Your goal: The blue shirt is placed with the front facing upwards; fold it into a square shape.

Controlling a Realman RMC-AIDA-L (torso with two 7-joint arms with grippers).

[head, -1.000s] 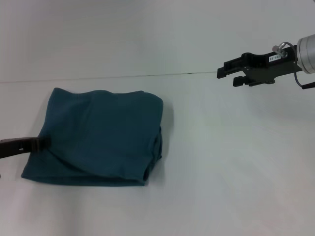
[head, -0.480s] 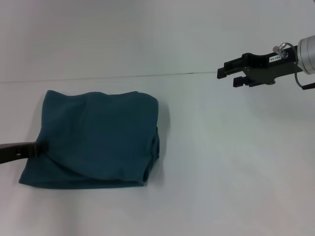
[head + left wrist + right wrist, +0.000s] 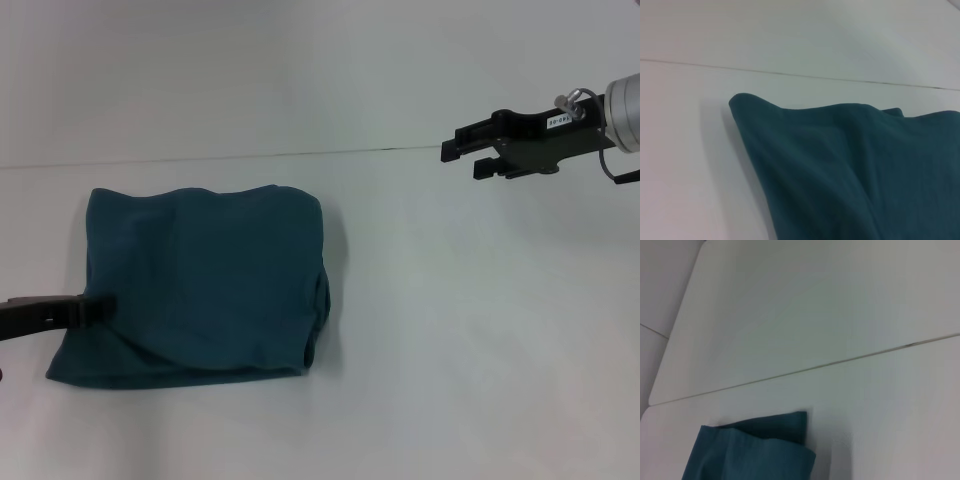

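Your blue shirt (image 3: 200, 285) is lying on the left side of the white table (image 3: 450, 350). It is folded up into a thick, nearly square bundle. The top face is plain blue, and no letters are showing. The far edge is wavy and a bit bumpy. On the right side of the bundle you are seeing the stacked folds, and they are bulging out a little near the bottom corner.

Your left gripper (image 3: 95, 308) is reaching in low from the left edge. Its dark tip is touching the left side of the shirt, about halfway between the near edge and the far edge. The cloth is hiding the tip, so you cannot tell if the fingers are pinching the shirt or just resting on it. The left wrist view is showing only the shirt (image 3: 850, 170) close up, with one rounded corner sticking out over the table.

Your right gripper (image 3: 461, 152) is hanging up high on the far right, well apart from the shirt. Its fingers are pointing left with a gap between them, and they are holding nothing. The right wrist view is showing a corner of the shirt (image 3: 755, 450) down low.
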